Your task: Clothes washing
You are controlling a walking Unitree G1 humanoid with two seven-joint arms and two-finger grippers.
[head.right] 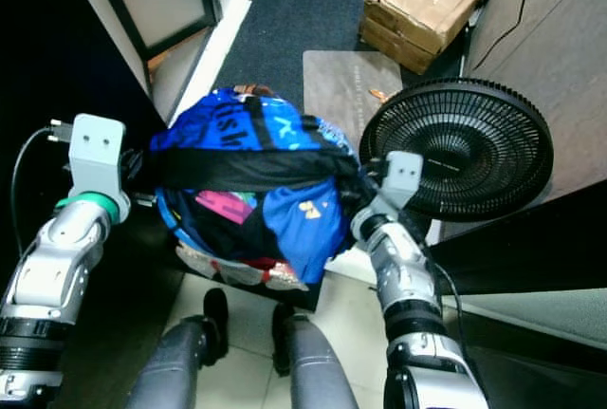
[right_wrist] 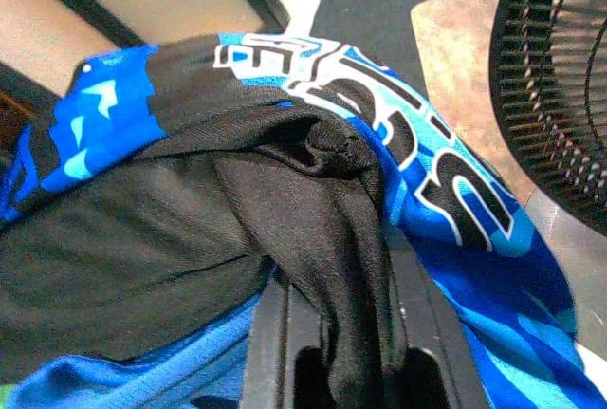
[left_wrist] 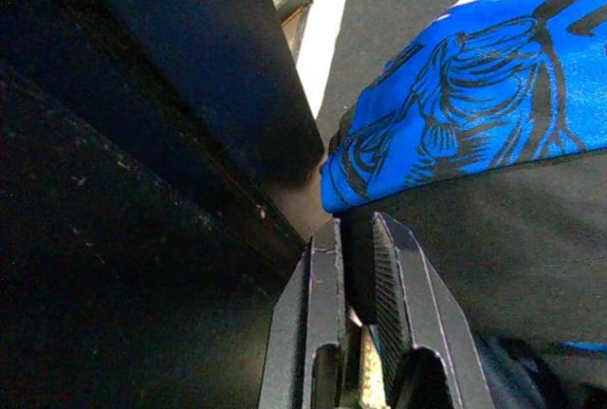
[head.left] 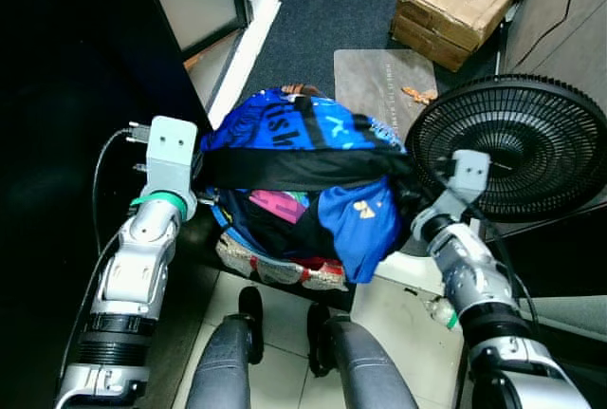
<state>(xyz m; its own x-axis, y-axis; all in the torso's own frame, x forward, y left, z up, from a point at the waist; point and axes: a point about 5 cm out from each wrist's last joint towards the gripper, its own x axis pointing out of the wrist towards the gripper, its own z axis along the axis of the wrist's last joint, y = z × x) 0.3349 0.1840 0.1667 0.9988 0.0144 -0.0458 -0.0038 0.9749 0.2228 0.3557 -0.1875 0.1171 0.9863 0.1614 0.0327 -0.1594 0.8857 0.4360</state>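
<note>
A blue and black garment is held stretched over the laundry basket between both arms, left pincer [left_wrist: 356, 267] and right pincer [right_wrist: 332, 333] each clamped on black cloth [head.left: 303, 167] running left-right.

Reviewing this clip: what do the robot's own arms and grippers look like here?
Both arms are silver, jointed metal with black rings near the elbows. The left arm has a green band at the wrist and a thin black cable looping beside it. Each wrist carries a pale grey boxy camera mount. The left gripper and right gripper have long black fingers with ribbed inner faces.
</note>
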